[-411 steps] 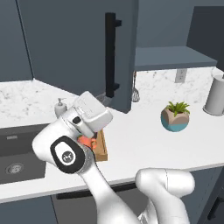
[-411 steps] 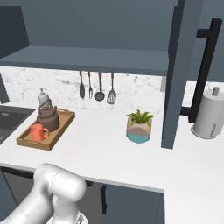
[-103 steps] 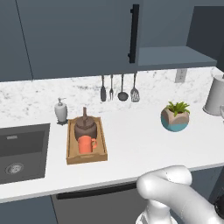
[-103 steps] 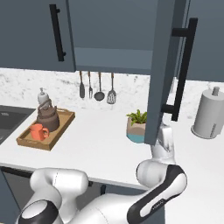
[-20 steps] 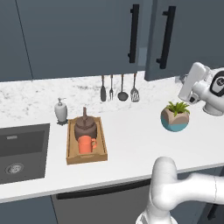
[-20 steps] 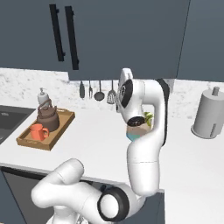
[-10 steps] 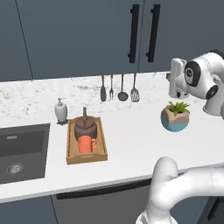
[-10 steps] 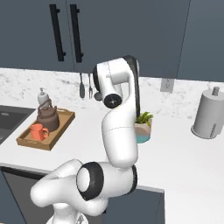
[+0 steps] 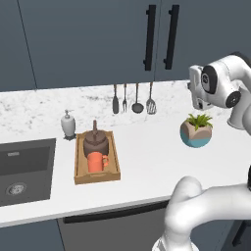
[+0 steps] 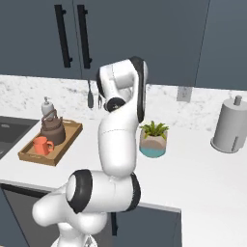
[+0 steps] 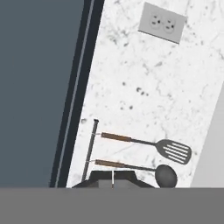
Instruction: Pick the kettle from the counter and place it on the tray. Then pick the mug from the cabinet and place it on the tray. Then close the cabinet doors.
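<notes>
Cabinet doors shut; kettle, mug on tray.

This is a home kitchen, a rendered one. A long white counter runs from left to right, with a grey-veined backsplash at the far side. Above it hang dark slate-blue wall cabinets with 2 doors that have long black bar handles. At the left a dark sink is set into the counter, and a soap dispenser stands just beside it. 4 cooking utensils hang on a rail on the backsplash. A small potted plant, a paper towel roll and a wall socket are at the right.
</notes>
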{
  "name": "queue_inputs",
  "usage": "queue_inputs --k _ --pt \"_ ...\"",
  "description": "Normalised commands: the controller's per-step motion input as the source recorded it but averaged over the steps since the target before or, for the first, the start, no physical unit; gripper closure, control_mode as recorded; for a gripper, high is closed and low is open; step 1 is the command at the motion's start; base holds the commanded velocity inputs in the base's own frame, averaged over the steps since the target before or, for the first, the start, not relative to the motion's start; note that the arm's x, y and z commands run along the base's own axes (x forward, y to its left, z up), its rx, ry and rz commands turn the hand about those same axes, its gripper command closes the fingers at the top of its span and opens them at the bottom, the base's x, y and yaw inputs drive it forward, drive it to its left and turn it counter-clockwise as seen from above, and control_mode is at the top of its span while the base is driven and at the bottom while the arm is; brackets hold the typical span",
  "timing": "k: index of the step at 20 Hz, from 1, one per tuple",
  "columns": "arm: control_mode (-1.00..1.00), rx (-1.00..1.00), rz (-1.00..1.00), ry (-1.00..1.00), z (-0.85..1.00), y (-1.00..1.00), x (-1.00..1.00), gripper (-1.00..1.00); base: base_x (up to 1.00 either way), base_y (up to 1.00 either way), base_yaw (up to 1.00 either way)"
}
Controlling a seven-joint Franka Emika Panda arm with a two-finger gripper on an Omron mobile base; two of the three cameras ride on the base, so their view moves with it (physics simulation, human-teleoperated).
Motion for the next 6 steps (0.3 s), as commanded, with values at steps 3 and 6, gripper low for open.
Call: queue_inputs --k 3,6 --pt "-1.0 -0.27 -0.11 0.52 0.36 0.0 0.0 1.0 0.0 0.0 0.0" --pt "-1.0 -0.27 -0.1 0.5 0.39 -0.01 -0.17 1.0 0.0 0.0 0.0"
